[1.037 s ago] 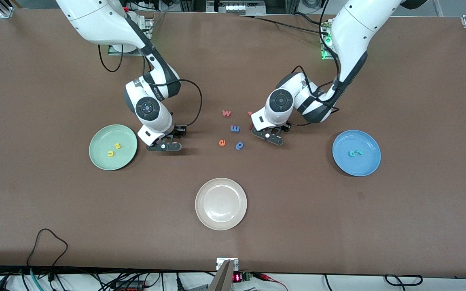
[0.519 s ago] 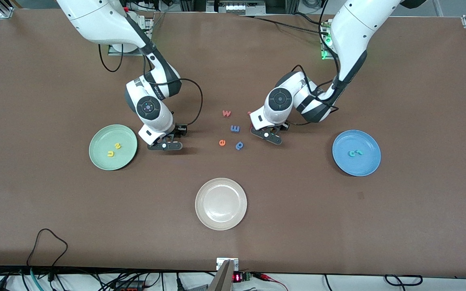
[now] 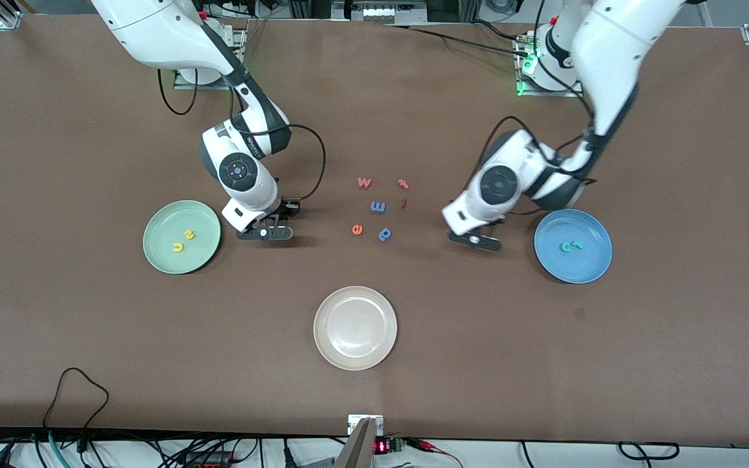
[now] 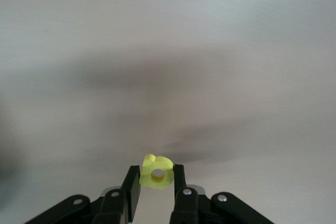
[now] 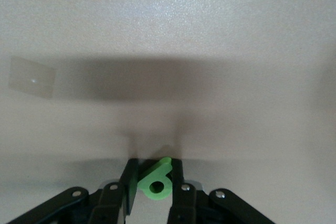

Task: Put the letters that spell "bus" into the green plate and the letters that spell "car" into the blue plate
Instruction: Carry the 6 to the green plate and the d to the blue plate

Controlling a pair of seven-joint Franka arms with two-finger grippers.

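While the left gripper (image 3: 475, 240) pinches the yellow a (image 4: 157, 172) beside the blue plate (image 3: 592, 227), the right gripper (image 3: 264, 234) grips the green b (image 5: 156, 180) near the green plate (image 3: 157, 231); carry each level — release low over each plate's centre.

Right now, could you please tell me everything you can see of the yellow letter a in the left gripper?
The yellow letter a is a small, thick piece of bright yellow foam, ring-like, with a round hole through its middle and a short stub at one edge. It is pinched between the two black fingers of the left gripper, one finger against each side, with its holed face turned to the wrist camera. It is held over bare brown table beside the blue plate. In the front view the gripper hides it.
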